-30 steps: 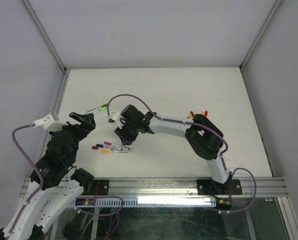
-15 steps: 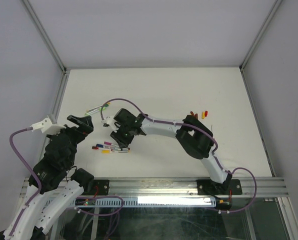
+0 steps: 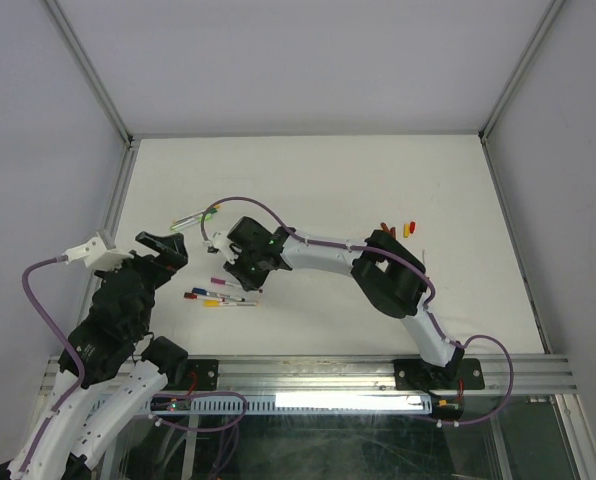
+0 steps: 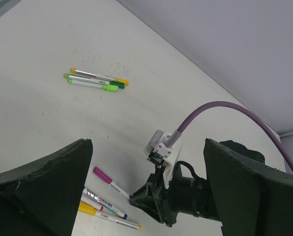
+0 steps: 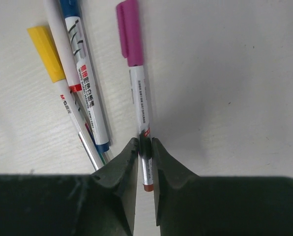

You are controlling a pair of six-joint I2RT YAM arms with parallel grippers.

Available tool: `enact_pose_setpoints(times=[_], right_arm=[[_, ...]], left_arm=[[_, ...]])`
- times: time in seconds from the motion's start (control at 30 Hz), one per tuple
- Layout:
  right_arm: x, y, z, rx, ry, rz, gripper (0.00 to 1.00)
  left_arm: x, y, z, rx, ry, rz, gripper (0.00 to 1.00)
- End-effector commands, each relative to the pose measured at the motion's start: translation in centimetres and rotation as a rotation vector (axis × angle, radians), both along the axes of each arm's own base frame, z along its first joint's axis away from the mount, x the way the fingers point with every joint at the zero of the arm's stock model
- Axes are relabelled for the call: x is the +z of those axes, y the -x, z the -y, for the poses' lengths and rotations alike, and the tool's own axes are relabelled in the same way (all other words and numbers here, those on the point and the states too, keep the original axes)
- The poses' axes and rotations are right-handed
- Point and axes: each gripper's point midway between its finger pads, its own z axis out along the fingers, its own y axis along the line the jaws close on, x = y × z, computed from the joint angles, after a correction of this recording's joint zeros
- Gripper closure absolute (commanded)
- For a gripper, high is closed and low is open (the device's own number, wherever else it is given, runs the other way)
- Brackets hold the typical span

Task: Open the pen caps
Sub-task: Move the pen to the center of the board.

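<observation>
Left gripper (image 3: 164,243): fingers spread wide with nothing between them. It hangs over the table (image 3: 328,180), left of the right gripper (image 5: 144,143).

Green trio (image 4: 95,79): three pens, up and left of the right gripper and well apart from it.
- They lie side by side, touching and parallel.
- One has yellow ends, one a dark green cap, one a light green cap.
- In the top view the long axes slant from lower left to upper right.
- Barrel print is too small to read.

Cluster (image 5: 87,98): just left of the right gripper.
- At least three pens; overlap stops a firm count.
- One has a yellow cap (image 5: 45,55), one is blue-capped, and a white barrel lies between them.
- Caps point away from the right gripper. The axes run nearly parallel, fanning a little.
- The yellow-capped barrel reads "M&G".
- The blue one carries a red band and black Chinese characters that I cannot make out.

Purple pen (image 5: 139,93): one, flat on the table.
- The right gripper pinches its white barrel near the tail, one finger pressed on each side.
- The purple cap (image 5: 128,32) is on and points away from the right gripper.
- In the top view the axis runs roughly left to right, cap to the left.
- Fine print along the barrel is unreadable. The tail end is red.

Loose caps (image 3: 408,227): far right of the right gripper, beside the right arm's elbow. They are red and yellow-orange, three or four; too small to count surely.
</observation>
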Motion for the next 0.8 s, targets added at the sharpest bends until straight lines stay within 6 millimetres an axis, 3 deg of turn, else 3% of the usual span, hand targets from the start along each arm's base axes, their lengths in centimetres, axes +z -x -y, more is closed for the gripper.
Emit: enact_pose_setpoints(times=[0.0,0.2,0.53,0.77], right_arm=[[1.6,-2.1,0.6,-0.016,0.003,0.093,0.84],[1.8,-4.1,4.6,-0.026,0.040,0.152,0.90],[1.6,-5.3,15.7,-0.059,0.155,0.208,0.91],[1.8,-5.5,19.2,-0.098,0.173,0.203,0.91]], left_arm=[[0.0,-0.1,0.3,-0.013,0.005,0.007,0.01],[-0.7,-0.3,1.7,-0.073,0.038,0.004,0.01],[-1.0,-1.6,6.1,-0.259,0.115,0.074,0.01],[-2.7,-2.7,10.5,-0.428,0.200,0.093,0.01]])
